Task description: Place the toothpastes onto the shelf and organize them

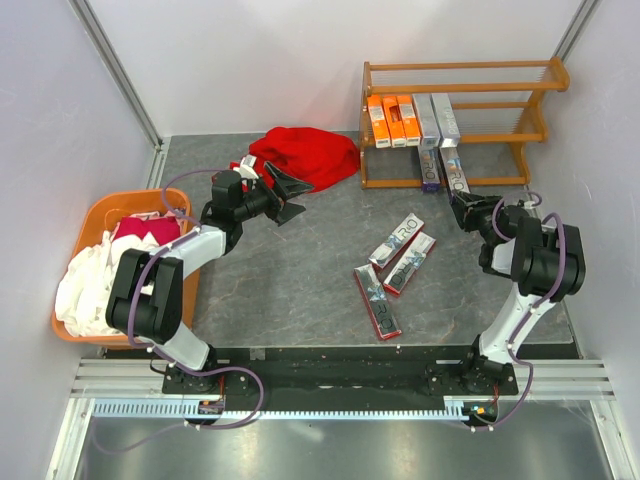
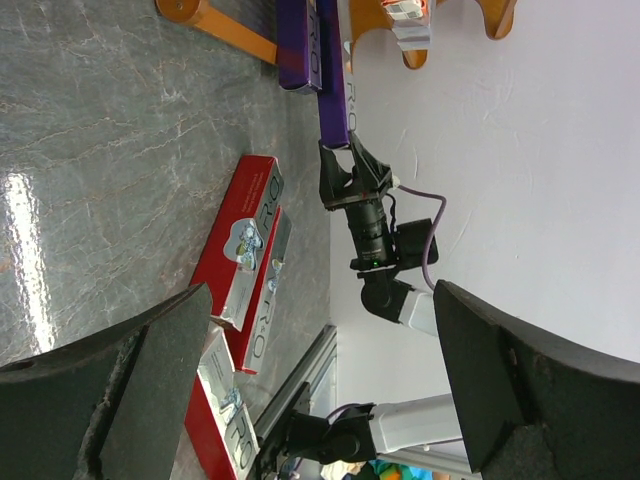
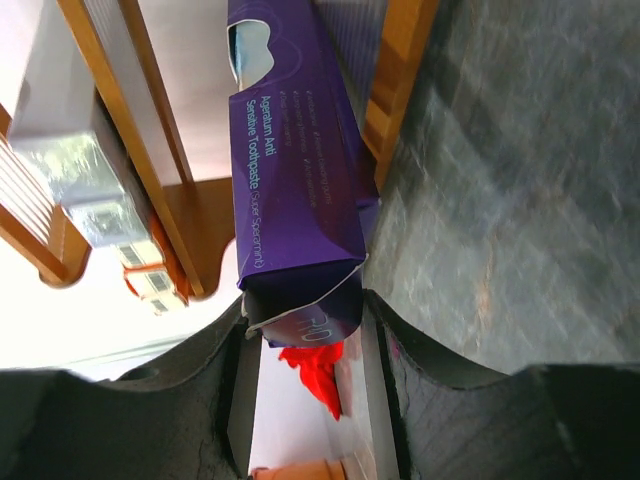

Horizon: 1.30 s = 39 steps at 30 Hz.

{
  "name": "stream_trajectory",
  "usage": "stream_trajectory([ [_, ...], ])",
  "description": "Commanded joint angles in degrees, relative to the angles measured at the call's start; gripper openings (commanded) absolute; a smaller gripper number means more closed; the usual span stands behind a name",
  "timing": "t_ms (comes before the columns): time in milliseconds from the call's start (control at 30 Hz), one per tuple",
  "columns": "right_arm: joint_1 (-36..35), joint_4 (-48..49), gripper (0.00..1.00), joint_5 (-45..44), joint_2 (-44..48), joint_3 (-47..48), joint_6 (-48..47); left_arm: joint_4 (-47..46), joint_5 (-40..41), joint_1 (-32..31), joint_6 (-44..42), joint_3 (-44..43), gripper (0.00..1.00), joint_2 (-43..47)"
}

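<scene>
The shelf (image 1: 455,75) stands at the back right. Its middle tier holds three orange toothpastes (image 1: 393,120) and two silver ones (image 1: 437,120). A dark purple box (image 1: 430,168) lies on the lowest tier. Beside it, my right gripper (image 1: 462,205) is shut on the near end of a second purple box (image 3: 295,180), which points into the shelf frame (image 3: 400,80). Three more boxes, all red with silver (image 1: 396,240) faces, lie in the middle of the table. My left gripper (image 1: 285,195) hangs open and empty near the red cloth, its fingers (image 2: 150,390) wide apart.
A red cloth (image 1: 305,155) lies at the back centre, left of the shelf. An orange basket (image 1: 100,215) full of white and red cloths sits at the table's left edge. White walls close off the back and sides.
</scene>
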State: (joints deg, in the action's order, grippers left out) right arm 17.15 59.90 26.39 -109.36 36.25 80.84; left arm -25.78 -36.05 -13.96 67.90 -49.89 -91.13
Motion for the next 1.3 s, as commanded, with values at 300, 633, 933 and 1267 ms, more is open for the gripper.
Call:
stream_trajectory([
  [300, -2.8, -0.2, 0.28, -6.2, -5.2, 12.7, -1.9, -0.7, -0.6, 0.0, -3.0, -2.1, 0.99, -0.4],
  [633, -5.8, -3.5, 0.29, -9.1, -10.6, 18.2, -2.8, -0.4, -0.9, 0.0, -3.5, -1.7, 0.99, 0.2],
  [933, -6.5, -5.1, 0.56, -7.8, -12.1, 18.1, -3.1, 0.0, -1.0, 0.0, -4.1, -1.7, 0.99, 0.1],
  [1267, -6.5, -11.5, 0.98, -7.0, -7.0, 14.6, -8.1, 9.2, 2.2, -0.5, -12.0, -4.8, 1.00, 2.4],
])
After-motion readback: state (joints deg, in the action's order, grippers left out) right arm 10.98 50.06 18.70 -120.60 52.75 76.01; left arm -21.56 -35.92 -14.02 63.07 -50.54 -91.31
